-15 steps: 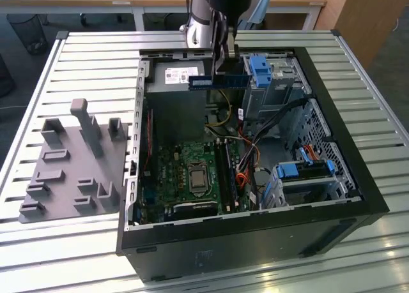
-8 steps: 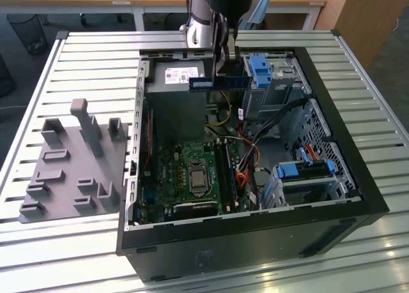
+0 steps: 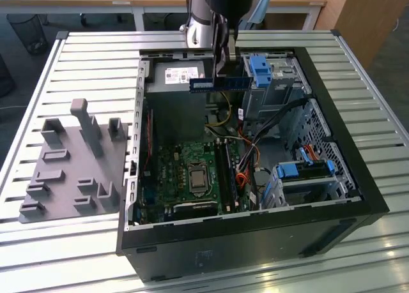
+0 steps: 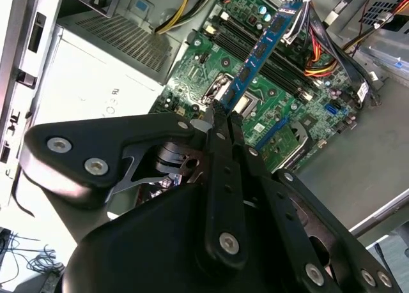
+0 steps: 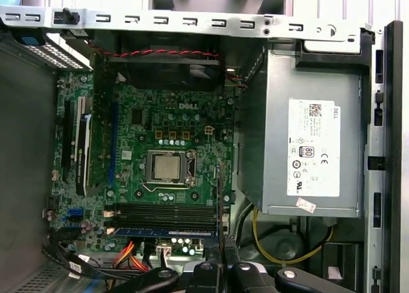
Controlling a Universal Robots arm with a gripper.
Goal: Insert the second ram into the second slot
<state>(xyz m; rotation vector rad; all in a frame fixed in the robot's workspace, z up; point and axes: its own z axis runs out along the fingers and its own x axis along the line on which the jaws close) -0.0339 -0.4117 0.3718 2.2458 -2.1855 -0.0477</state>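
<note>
**Holding the 2nd ram [image 3: 204, 83] over the computer case [image 3: 255, 248]**

The gripper [image 4: 222, 112] is clamped shut on the blue stick, hovering above the motherboard [image 3: 169, 172], well apart from the memory slots [image 5: 166, 210]. The stick seems to lie crosswise to those slots. Done well, this step probably calls for lining its long edge with a free slot, then pressing straight and evenly.

Upper centre of the exterior view, the gripper [image 3: 221, 73] hangs over the open computer case [image 3: 358, 197], with the second ram [image 3: 220, 83] pinched level between its fingers. The case sits on the table [image 3: 83, 50], centre to right. Inside it, the motherboard [image 3: 185, 172] lies lower centre, the power supply [image 3: 176, 76] upper left and the drive cage [image 3: 281, 82] upper right. At the exterior view's left, a fixture plate [image 3: 64, 172] rests on the table.
</note>
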